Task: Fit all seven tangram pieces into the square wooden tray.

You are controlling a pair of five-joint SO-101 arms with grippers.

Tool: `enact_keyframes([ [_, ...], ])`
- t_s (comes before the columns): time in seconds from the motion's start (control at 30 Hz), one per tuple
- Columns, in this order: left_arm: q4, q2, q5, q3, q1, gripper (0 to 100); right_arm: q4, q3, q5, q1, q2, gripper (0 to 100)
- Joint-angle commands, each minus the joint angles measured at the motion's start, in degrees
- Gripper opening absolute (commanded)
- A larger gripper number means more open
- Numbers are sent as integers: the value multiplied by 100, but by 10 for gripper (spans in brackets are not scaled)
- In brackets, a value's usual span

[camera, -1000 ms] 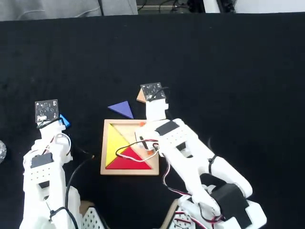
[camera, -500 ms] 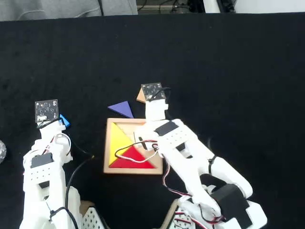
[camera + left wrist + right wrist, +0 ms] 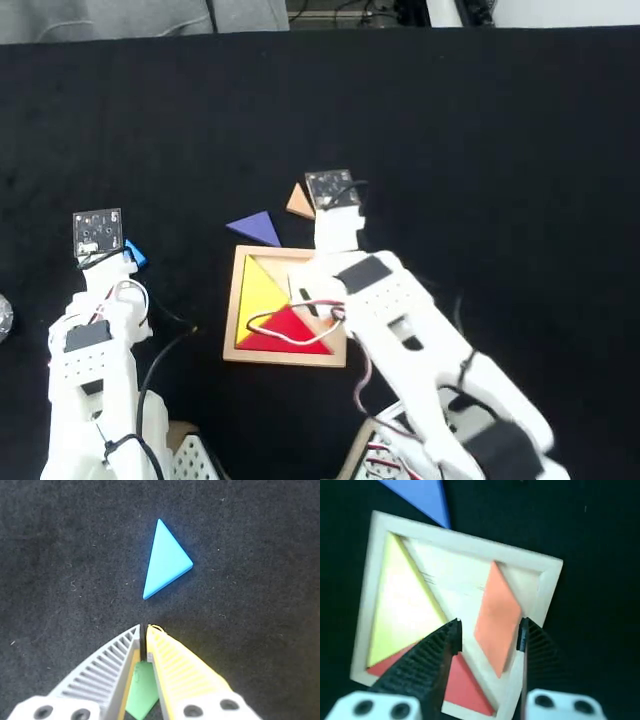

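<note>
The square wooden tray [image 3: 231, 305] holds a yellow triangle [image 3: 262, 293] and a red triangle [image 3: 287, 332]. In the right wrist view the tray [image 3: 465, 543] also holds an orange parallelogram [image 3: 495, 615] beside the yellow triangle [image 3: 402, 605] and red triangle [image 3: 465, 687]. My right gripper [image 3: 487, 632] hangs open over the tray, its fingers on either side of the parallelogram. A blue triangle [image 3: 255, 229] and a tan triangle [image 3: 298, 201] lie just beyond the tray. My left gripper [image 3: 145, 630] is shut, close to a light blue triangle [image 3: 167, 560]. A green piece [image 3: 142, 690] shows under its fingers.
Black cloth covers the table. The right arm [image 3: 390, 305] covers the tray's right side in the high view. The left arm [image 3: 95, 330] stands at the left, apart from the tray, with the light blue triangle [image 3: 136, 254] beside it. The far half of the table is open.
The tray has slid a little to the right, and the right arm has shifted right with it. The tan triangle is more exposed. The left arm has not moved.
</note>
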Motion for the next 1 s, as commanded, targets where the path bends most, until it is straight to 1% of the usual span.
enact_keyframes([
  [0.0, 53, -70, -35, -31, -4, 30, -123, 330, 9, 114, -919, 183],
  [0.07, 53, -70, -35, -31, -4, 30, -334, 567, 141, 114, -1288, 148],
  [0.17, 53, -70, -35, -31, -4, 30, -598, 690, 352, 149, -1455, 3],
  [0.23, 53, -70, -35, -31, -4, 30, -695, 699, 343, 255, -1358, 47],
  [0.33, 53, -70, -35, -31, -4, 30, -695, 505, 352, 325, -989, 9],
  [0.53, 53, -70, -35, -31, -4, 30, -695, -57, 352, 334, 198, 11],
  [0.67, 53, -70, -35, -31, -4, 30, -695, -426, 360, 492, 840, 11],
  [0.8, 53, -70, -35, -22, -4, 30, -703, -558, 448, 571, 998, 11],
  [0.97, 53, -70, -35, -22, -4, 30, -1301, -444, 738, 677, 1112, 11],
])
